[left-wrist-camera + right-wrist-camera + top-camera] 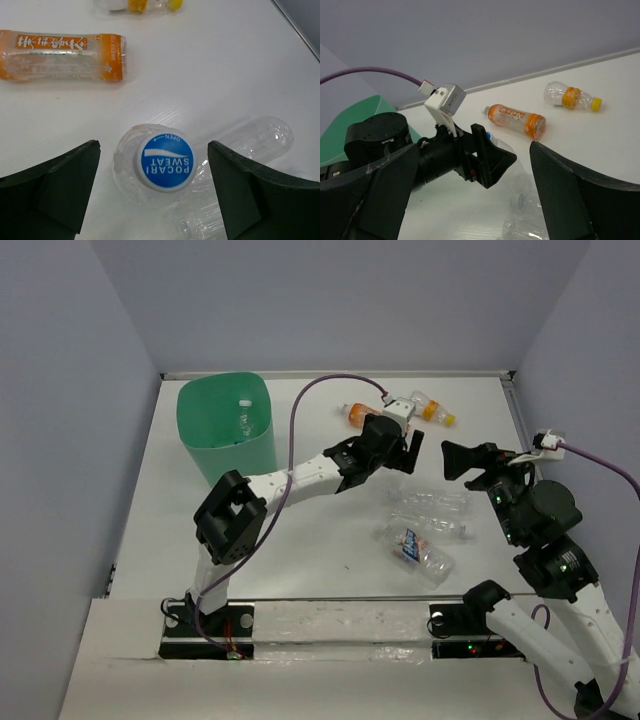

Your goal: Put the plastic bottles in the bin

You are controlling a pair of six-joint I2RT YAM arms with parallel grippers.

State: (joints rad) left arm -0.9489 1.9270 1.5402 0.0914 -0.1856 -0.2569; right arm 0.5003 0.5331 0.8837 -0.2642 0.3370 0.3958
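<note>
Blue-capped clear bottle [165,162] centred between spread left fingers [60,190] — no contact.

orange bottle [60,56] cut L edge | tiny bottle [140,5] cut at top | clear bottle [244,421] half-hidden in bin [225,456]

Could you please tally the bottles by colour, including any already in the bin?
Clear bottles: 5, one of them inside the bin; those lying down overlap, so this count is approximate
Orange bottle: 1
Orange-yellow bottle: 1
Total: 7
</note>
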